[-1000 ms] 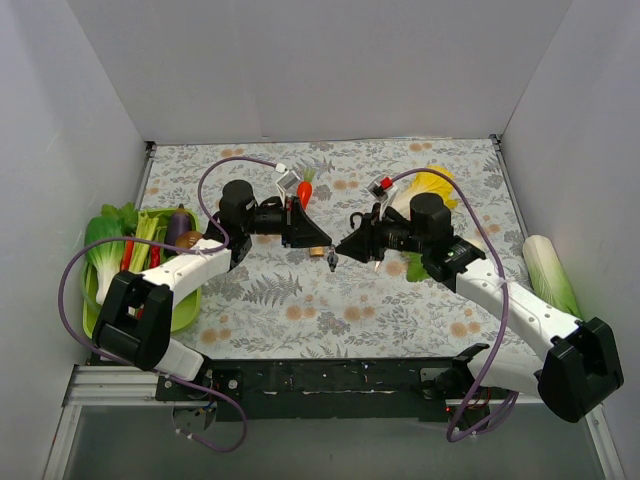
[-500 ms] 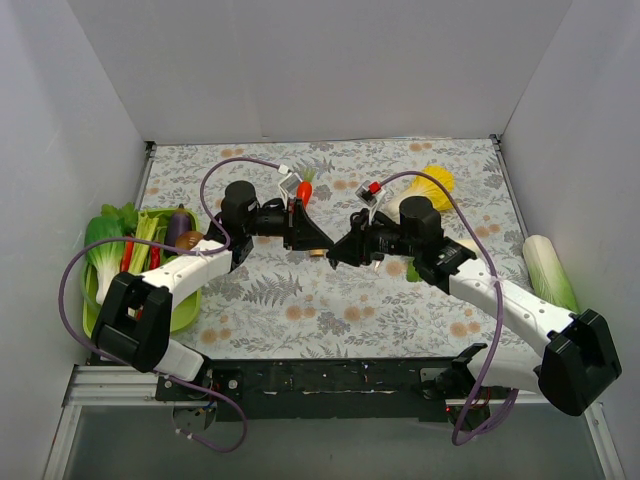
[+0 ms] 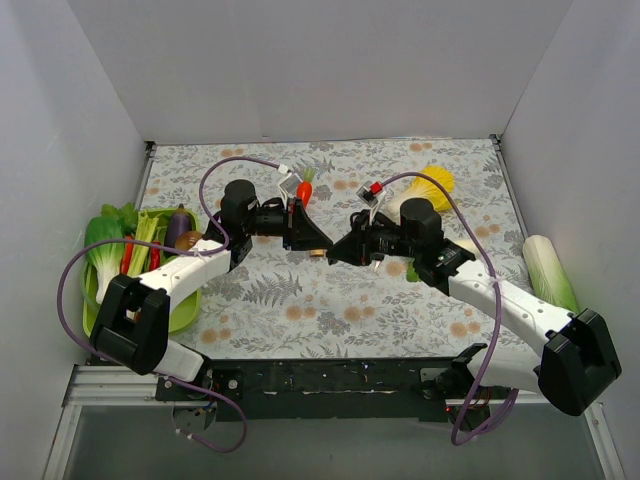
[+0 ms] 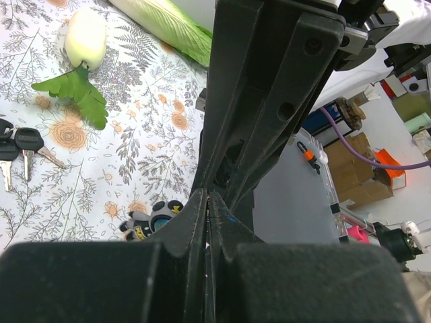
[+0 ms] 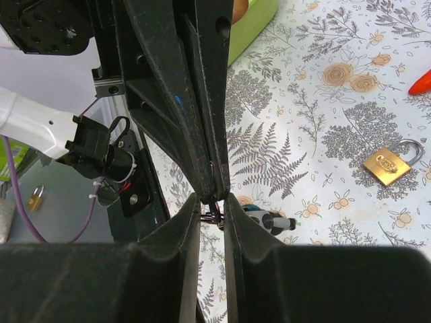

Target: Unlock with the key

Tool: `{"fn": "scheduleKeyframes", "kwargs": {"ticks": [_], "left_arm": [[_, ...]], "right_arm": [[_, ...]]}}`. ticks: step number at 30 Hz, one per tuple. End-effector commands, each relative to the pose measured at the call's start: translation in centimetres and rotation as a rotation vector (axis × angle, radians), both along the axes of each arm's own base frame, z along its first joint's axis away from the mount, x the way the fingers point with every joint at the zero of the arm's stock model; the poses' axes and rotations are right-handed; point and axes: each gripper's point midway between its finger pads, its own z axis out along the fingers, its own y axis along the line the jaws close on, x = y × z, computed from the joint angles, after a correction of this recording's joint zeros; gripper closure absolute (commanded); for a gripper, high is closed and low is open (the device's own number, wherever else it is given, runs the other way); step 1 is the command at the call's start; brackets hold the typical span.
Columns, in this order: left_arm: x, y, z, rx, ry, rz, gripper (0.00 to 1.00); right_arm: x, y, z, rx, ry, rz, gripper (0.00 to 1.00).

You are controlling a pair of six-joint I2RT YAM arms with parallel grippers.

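My left gripper (image 3: pixel 320 245) is shut on the thin key, which is hidden between its pads (image 4: pixel 195 215). The key ring (image 5: pixel 219 217) hangs at its tip, and a small toy charm (image 5: pixel 269 221) dangles from the ring; the charm also shows in the left wrist view (image 4: pixel 151 219). My right gripper (image 3: pixel 336 252) meets the left one tip to tip. Its fingers (image 5: pixel 188 229) stand a narrow gap apart on either side of the ring. The brass padlock (image 5: pixel 387 165) lies on the flowered cloth just below the left gripper (image 3: pixel 316 253), shackle closed.
Three spare keys (image 4: pixel 17 145) lie on the cloth beside a white radish (image 4: pixel 86 37). A green tray (image 3: pixel 185 305) of vegetables stands at the left. A carrot (image 3: pixel 305 190), a yellow vegetable (image 3: pixel 435 180) and a napa cabbage (image 3: pixel 548 270) lie around.
My right gripper has moved left toward the left gripper until their tips meet around the key ring. The left arm has barely moved.
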Motion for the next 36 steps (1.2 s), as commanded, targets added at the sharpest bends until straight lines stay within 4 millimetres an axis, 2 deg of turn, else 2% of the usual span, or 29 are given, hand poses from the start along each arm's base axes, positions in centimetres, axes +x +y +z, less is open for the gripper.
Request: {"fn": "scheduleKeyframes", "kwargs": {"ticks": [1,11,13,14,18,19,21,22,26,31,36], "left_arm": [[-0.5,0.1,3.0,-0.037,-0.111,-0.011,1.00],[-1.7,0.3,3.2,-0.049,-0.117,-0.097,1.00],[-1.8,0.3,3.2,-0.052,-0.107,-0.101,0.84],[-1.8,0.3,3.2,-0.053,-0.104,-0.106,0.80],[-1.9,0.3,3.2,-0.060,-0.077,-0.109,0.53],[-1.8,0.3,3.3,-0.065,-0.085,-0.104,0.43],[-1.7,0.3,3.4,-0.070,-0.090,-0.086,0.36],[-1.8,0.3,3.6,-0.077,-0.093,-0.078,0.26],[-1.3,0.3,3.6,-0.082,-0.095,-0.039,0.22],[0.6,-0.1,2.7,-0.035,-0.068,0.059,0.22],[0.5,-0.2,2.2,-0.021,-0.051,0.020,0.33]], "right_arm": [[-0.5,0.1,1.8,0.060,-0.042,0.018,0.99],[-2.7,0.1,2.8,0.155,-0.011,0.118,0.99],[-3.2,0.1,3.0,0.174,-0.005,0.142,0.99],[-3.2,0.1,3.0,0.176,-0.004,0.145,0.99],[-3.4,0.0,2.9,0.178,0.002,0.145,0.99],[-3.4,0.0,2.9,0.177,0.003,0.141,0.99],[-3.3,-0.1,2.9,0.178,-0.003,0.133,0.99],[-3.2,-0.2,2.8,0.175,-0.006,0.127,0.99],[-3.2,-0.2,2.2,0.166,0.005,0.112,0.99],[-2.8,-0.6,1.5,0.151,0.007,0.066,0.99],[-2.4,-1.2,1.9,0.150,-0.025,0.016,0.99]]}}
